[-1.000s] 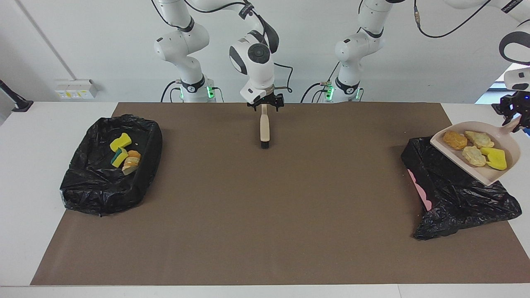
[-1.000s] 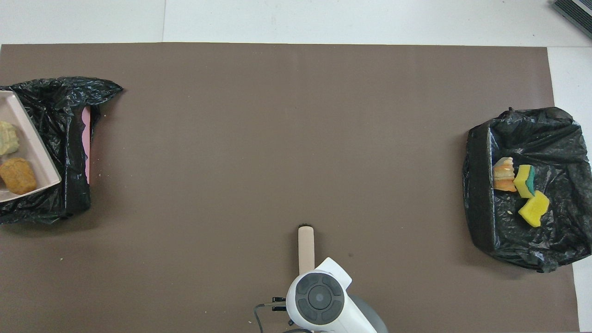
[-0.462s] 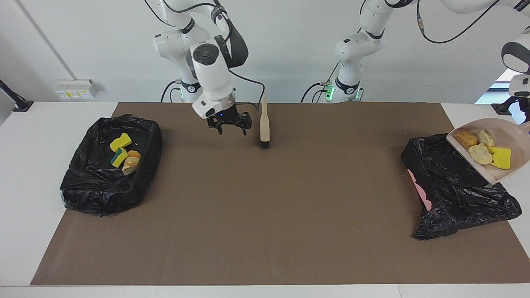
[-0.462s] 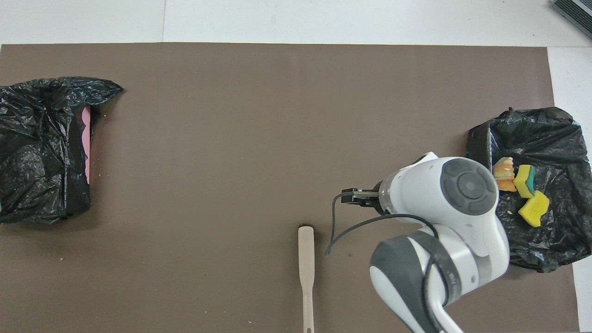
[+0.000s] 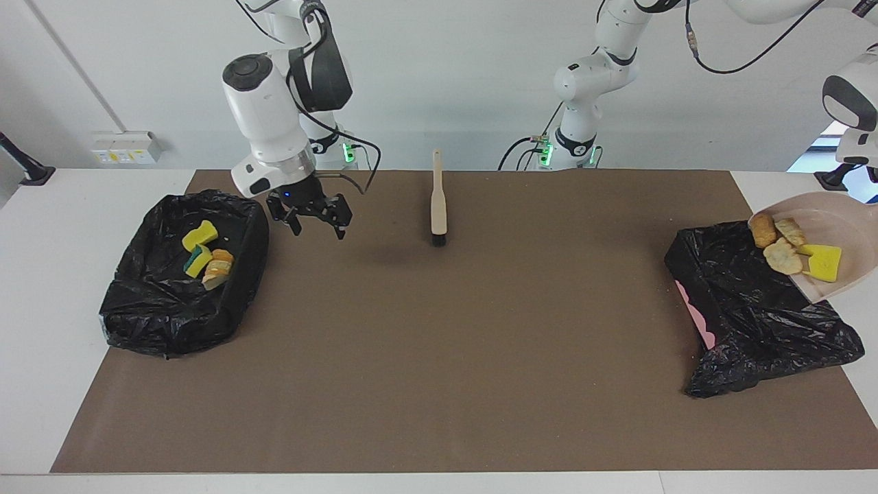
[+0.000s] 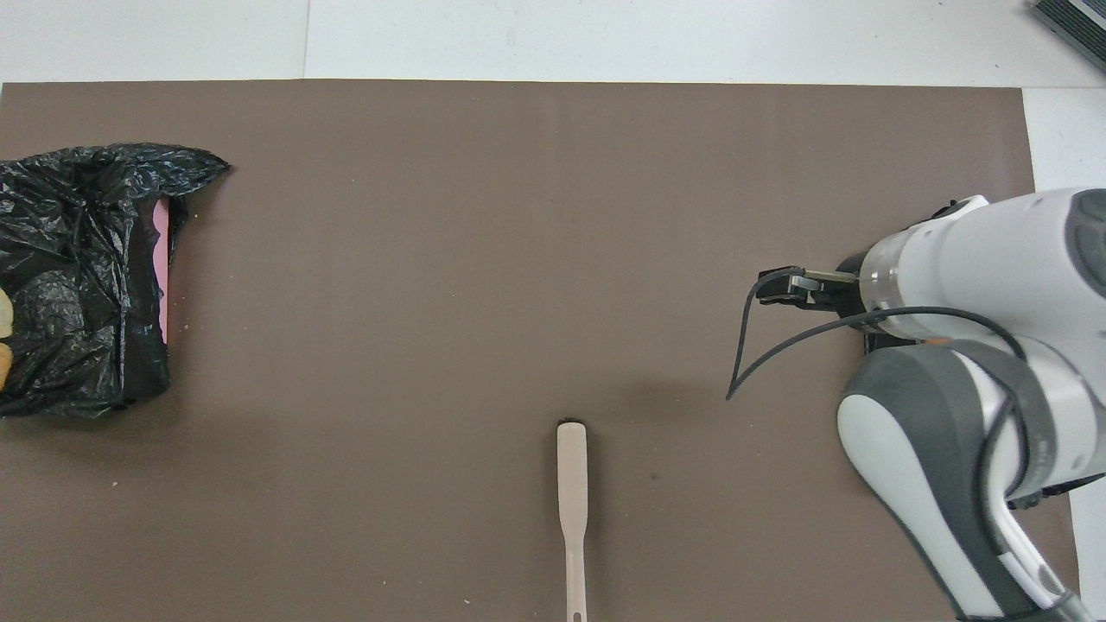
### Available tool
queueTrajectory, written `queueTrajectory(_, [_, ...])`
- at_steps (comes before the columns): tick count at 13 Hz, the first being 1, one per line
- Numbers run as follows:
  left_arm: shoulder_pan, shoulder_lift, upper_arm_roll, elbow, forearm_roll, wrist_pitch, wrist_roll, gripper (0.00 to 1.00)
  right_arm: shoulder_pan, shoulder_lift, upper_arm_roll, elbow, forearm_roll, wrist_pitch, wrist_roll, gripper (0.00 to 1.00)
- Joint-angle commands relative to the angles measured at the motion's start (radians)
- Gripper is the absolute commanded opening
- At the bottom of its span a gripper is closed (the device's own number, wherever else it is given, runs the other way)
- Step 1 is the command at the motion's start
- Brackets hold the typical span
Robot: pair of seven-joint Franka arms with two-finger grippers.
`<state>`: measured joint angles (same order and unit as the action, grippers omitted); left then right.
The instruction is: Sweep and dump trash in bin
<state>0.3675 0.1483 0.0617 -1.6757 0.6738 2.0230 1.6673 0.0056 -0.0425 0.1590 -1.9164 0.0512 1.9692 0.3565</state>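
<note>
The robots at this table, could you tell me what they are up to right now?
The left arm holds a beige dustpan tilted over the black-lined bin at its end of the table, with four pieces of trash in it, not yet dumped. The right pincer, open and empty, hangs beside the other black-lined bin, which holds three pieces. The brush lies on the mat.

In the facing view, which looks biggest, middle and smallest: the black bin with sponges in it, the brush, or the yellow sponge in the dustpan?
1. black bin with sponges, biggest by far.
2. brush.
3. yellow sponge in the dustpan, smallest.
</note>
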Motion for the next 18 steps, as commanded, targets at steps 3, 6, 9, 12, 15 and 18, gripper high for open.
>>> queueTrajectory(3, [-0.054, -0.009, 0.01, 0.004, 0.156, -0.064, -0.093, 0.0, 0.084, -0.072, -0.188, 0.094, -0.057, -0.139, -0.025, 1.0])
queueTrajectory(6, [-0.085, -0.044, 0.01, 0.007, 0.182, -0.119, -0.104, 0.0, 0.1, -0.086, -0.262, 0.206, -0.05, -0.275, -0.117, 1.0])
queueTrajectory(9, [-0.134, -0.062, 0.009, -0.007, 0.252, -0.179, -0.155, 0.0, 0.041, -0.05, -0.259, 0.393, -0.054, -0.484, -0.185, 1.0])
queueTrajectory(12, [-0.163, -0.101, 0.007, -0.08, 0.329, -0.178, -0.21, 0.0, 0.028, -0.077, -0.266, 0.419, -0.056, -0.543, -0.246, 1.0])
queueTrajectory(15, [-0.19, -0.13, 0.006, -0.124, 0.383, -0.197, -0.279, 0.0, 0.031, -0.102, -0.265, 0.329, -0.041, -0.526, -0.254, 1.0])
queueTrajectory(18, [-0.19, -0.136, -0.002, -0.084, 0.304, -0.202, -0.271, 0.0, 0.031, -0.097, -0.263, 0.332, -0.039, -0.524, -0.251, 1.0])
